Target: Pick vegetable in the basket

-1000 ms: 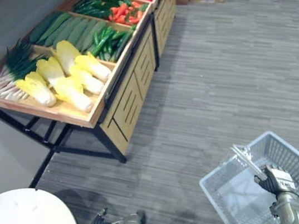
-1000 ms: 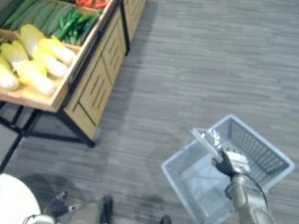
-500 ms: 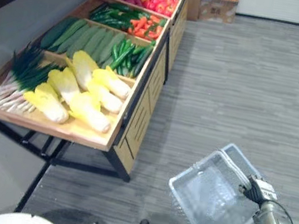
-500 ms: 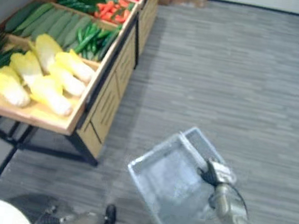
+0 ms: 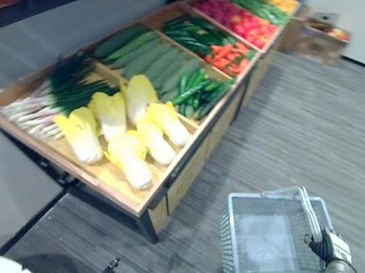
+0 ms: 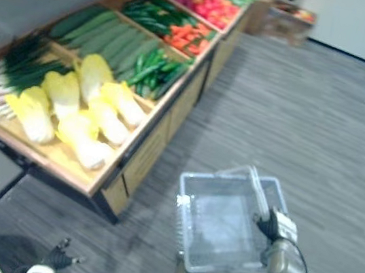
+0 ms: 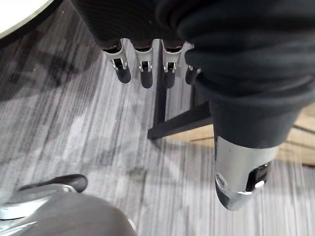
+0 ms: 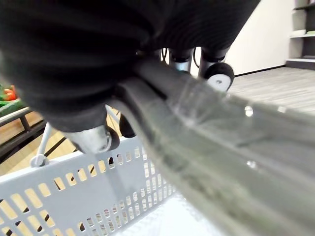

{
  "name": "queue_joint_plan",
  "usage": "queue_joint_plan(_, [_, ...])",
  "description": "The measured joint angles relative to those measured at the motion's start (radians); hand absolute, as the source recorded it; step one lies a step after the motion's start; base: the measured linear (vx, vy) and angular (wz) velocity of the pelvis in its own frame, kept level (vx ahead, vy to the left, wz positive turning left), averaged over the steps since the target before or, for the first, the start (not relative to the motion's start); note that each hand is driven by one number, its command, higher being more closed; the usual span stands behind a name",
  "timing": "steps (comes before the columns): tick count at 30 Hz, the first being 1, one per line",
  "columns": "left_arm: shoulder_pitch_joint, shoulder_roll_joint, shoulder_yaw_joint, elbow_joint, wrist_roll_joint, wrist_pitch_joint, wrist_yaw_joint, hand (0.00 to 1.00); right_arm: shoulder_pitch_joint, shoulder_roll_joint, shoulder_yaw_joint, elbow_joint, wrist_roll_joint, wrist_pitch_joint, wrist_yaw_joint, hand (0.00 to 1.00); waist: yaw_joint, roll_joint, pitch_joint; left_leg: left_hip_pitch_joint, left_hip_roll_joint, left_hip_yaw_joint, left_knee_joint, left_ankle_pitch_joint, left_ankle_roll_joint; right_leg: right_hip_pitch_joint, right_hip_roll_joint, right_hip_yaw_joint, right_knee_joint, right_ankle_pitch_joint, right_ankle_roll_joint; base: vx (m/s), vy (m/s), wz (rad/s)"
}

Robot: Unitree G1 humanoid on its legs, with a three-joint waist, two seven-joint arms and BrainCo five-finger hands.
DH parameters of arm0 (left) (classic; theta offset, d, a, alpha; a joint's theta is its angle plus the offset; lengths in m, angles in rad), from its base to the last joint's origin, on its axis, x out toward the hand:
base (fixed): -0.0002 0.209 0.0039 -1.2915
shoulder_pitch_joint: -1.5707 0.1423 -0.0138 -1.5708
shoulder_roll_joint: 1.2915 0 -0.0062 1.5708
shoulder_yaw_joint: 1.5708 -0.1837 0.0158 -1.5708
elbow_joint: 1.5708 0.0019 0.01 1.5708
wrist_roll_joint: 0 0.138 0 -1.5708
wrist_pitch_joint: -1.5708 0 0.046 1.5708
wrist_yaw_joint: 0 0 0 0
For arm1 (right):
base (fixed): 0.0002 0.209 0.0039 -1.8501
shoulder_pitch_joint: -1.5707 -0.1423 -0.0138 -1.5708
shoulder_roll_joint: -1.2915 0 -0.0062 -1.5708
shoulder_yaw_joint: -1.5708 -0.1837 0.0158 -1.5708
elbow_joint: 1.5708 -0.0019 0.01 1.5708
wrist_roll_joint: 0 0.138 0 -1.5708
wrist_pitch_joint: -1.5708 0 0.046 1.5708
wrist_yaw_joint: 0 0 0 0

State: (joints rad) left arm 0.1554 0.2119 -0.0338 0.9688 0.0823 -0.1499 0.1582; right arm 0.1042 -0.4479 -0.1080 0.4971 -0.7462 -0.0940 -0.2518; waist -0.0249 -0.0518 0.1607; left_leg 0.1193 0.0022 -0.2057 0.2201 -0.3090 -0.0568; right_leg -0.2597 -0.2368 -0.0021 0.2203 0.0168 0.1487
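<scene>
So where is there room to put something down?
Grey floor right of the vegetable stand is bare, and the basket in the right hand is empty. Crates are crowded, save a wood strip before the cabbages.

From head height our two eye views look steeply down, side by side, sharing the vegetable stand (image 5: 190, 175) at left, the grey floor (image 5: 321, 130) and the basket (image 5: 259, 241) at lower right. Our left wrist view faces the floor past the left hand (image 7: 167, 64); our right wrist view sits tight against the basket's handle (image 8: 211, 147).
</scene>
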Motion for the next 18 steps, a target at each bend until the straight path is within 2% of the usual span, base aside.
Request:
queue_joint_plan(1, [-0.001,-0.017,0.010,0.002,0.000,0.000,0.006,0.00,-0.003,-0.005,-0.008,0.014,0.000,0.000,-0.001,1.00,0.002,0.019,-0.003,-0.006,0.022,-0.014,0.021,-0.008,-0.011,0.003,0.008,-0.031,0.029,0.007,0.003,0.43,-0.498,1.29])
queue_joint_plan(2, [0.007,-0.049,0.014,0.002,-0.001,-0.003,0.017,0.00,-0.020,-0.016,-0.019,0.040,0.000,0.003,0.000,1.00,0.007,0.065,-0.018,-0.057,0.067,-0.046,0.079,0.002,-0.029,0.006,0.037,-0.098,0.060,-0.022,-0.037,0.40,-0.448,1.15])
queue_joint_plan(3, [0.007,-0.072,0.014,0.008,-0.002,-0.002,0.019,0.00,-0.030,-0.030,-0.021,0.049,0.000,0.000,0.000,1.00,0.008,0.085,-0.027,-0.107,0.085,-0.059,0.140,0.038,-0.042,0.010,0.039,-0.159,0.089,-0.056,-0.065,0.37,-0.422,1.29])
queue_joint_plan(4, [0.007,-0.086,0.019,0.008,-0.002,-0.001,0.020,0.00,-0.033,-0.036,-0.026,0.057,0.000,-0.002,0.000,1.00,0.009,0.092,-0.025,-0.135,0.091,-0.054,0.181,0.086,-0.042,0.028,0.034,-0.201,0.105,-0.072,-0.088,0.40,-0.494,1.34])
queue_joint_plan(5, [0.007,-0.090,0.033,0.007,-0.002,-0.002,0.021,0.00,-0.021,-0.036,-0.039,0.062,0.001,-0.002,0.000,1.00,0.010,0.089,-0.022,-0.156,0.093,-0.047,0.220,0.146,-0.041,0.064,0.025,-0.246,0.103,-0.084,-0.106,0.34,-0.460,1.49])
queue_joint_plan(6, [0.008,-0.088,0.048,0.007,-0.002,-0.001,0.028,0.00,0.001,-0.037,-0.065,0.066,0.002,-0.002,-0.001,1.00,0.012,0.080,-0.018,-0.175,0.106,0.003,0.250,0.216,-0.037,0.133,0.010,-0.300,0.083,-0.093,-0.121,0.25,-0.346,1.34])
queue_joint_plan(7, [0.012,-0.088,0.050,0.007,-0.002,-0.001,0.031,0.00,0.013,-0.037,-0.081,0.068,0.002,-0.002,-0.001,1.00,0.013,0.077,-0.020,-0.176,0.121,0.049,0.255,0.219,-0.032,0.163,0.006,-0.321,0.073,-0.096,-0.125,0.21,-0.296,1.35])
queue_joint_plan(9, [0.029,-0.091,0.059,0.006,-0.002,0.002,0.034,0.00,0.044,-0.046,-0.137,0.069,0.004,-0.004,-0.023,1.00,0.010,0.076,-0.020,-0.200,0.172,0.237,0.233,0.231,-0.022,0.234,0.001,-0.397,0.033,-0.099,-0.129,0.15,-0.223,0.99])
queue_joint_plan(10, [0.033,-0.093,0.060,0.006,-0.002,0.002,0.034,0.00,0.045,-0.045,-0.151,0.069,0.004,-0.005,-0.028,1.00,0.011,0.076,-0.020,-0.204,0.178,0.273,0.218,0.243,-0.019,0.236,0.001,-0.408,0.025,-0.100,-0.131,0.08,-0.132,0.57])
queue_joint_plan(11, [0.041,-0.094,0.067,0.007,-0.002,0.006,0.034,0.00,0.047,-0.045,-0.170,0.069,0.005,-0.005,-0.029,1.00,0.010,0.077,-0.020,-0.214,0.187,0.331,0.174,0.299,-0.014,0.235,0.002,-0.425,0.015,-0.113,-0.123,0.05,-0.077,0.47])
queue_joint_plan(12, [0.045,-0.100,0.085,0.010,-0.002,0.008,0.035,0.00,0.060,-0.040,-0.196,0.071,0.005,-0.003,-0.029,1.00,0.002,0.078,-0.021,-0.221,0.187,0.342,0.123,0.352,-0.016,0.242,0.008,-0.449,-0.002,-0.135,-0.107,0.04,-0.050,0.50])
queue_joint_plan(14, [0.045,-0.102,0.099,0.012,-0.002,0.008,0.036,0.00,0.088,-0.036,-0.214,0.081,0.005,-0.002,-0.029,1.00,0.001,0.075,-0.022,-0.202,0.179,0.332,0.052,0.356,-0.020,0.245,0.011,-0.465,-0.019,-0.133,-0.104,0.00,0.015,0.52])
queue_joint_plan(18, [0.059,-0.128,0.168,0.021,-0.002,0.009,0.049,0.00,0.091,-0.036,-0.248,0.167,0.010,-0.002,-0.033,1.00,0.003,0.077,-0.026,-0.182,0.163,0.332,-0.079,0.383,-0.049,0.253,0.022,-0.483,-0.090,-0.105,-0.075,-0.05,0.074,0.28])
